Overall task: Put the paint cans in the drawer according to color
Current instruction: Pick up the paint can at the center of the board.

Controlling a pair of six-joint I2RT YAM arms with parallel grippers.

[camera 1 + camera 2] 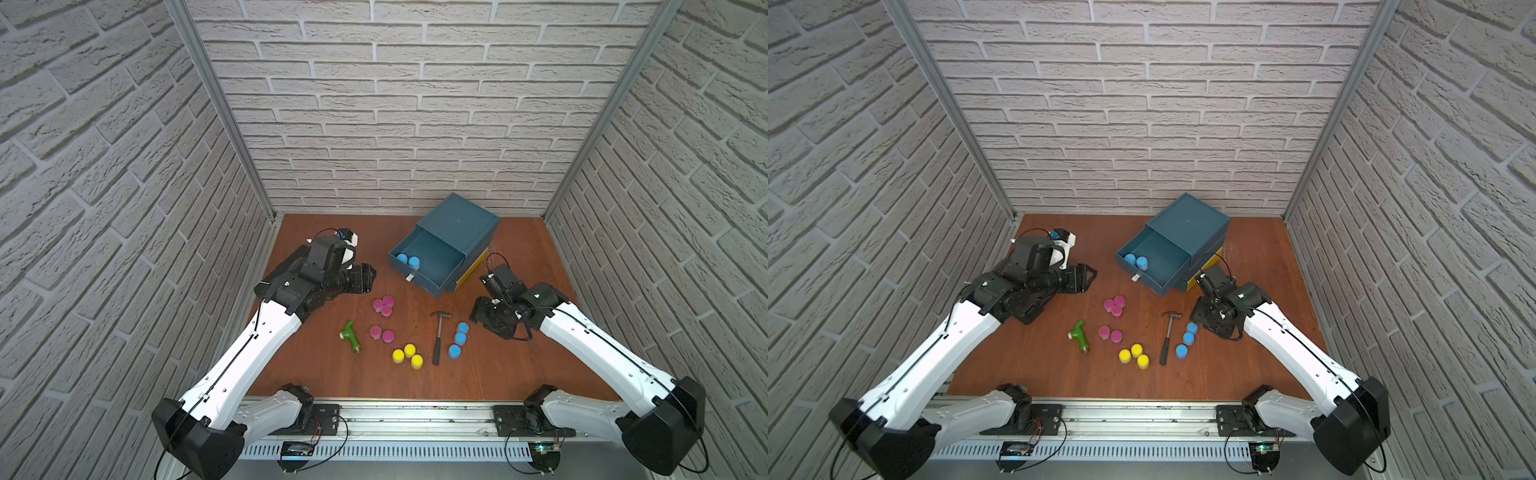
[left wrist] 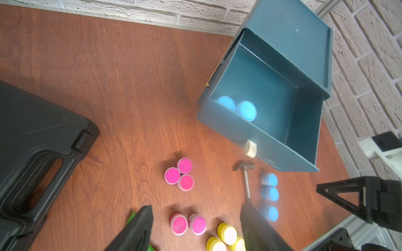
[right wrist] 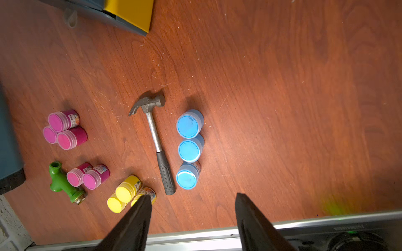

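Observation:
Three blue paint cans (image 1: 459, 338) stand in a row on the wooden table, to the right of the hammer. Pink cans sit as a cluster of three (image 1: 383, 305) and a pair (image 1: 381, 333). Three yellow cans (image 1: 408, 356) are nearer the front. Two more blue cans (image 1: 408, 260) are in a front corner of the open teal drawer (image 1: 428, 286). My left gripper (image 2: 196, 208) is open and empty, left of the drawer and behind the pink cluster. My right gripper (image 3: 193, 196) hangs open and empty above the table, just right of the blue row.
A small hammer (image 1: 437, 338) lies between the yellow and blue cans. A green pipe fitting (image 1: 351, 336) lies left of the pink pair. The teal cabinet (image 1: 461, 216) has a shut yellow drawer (image 3: 130, 13) below. A black plastic case (image 2: 39, 152) lies under my left arm.

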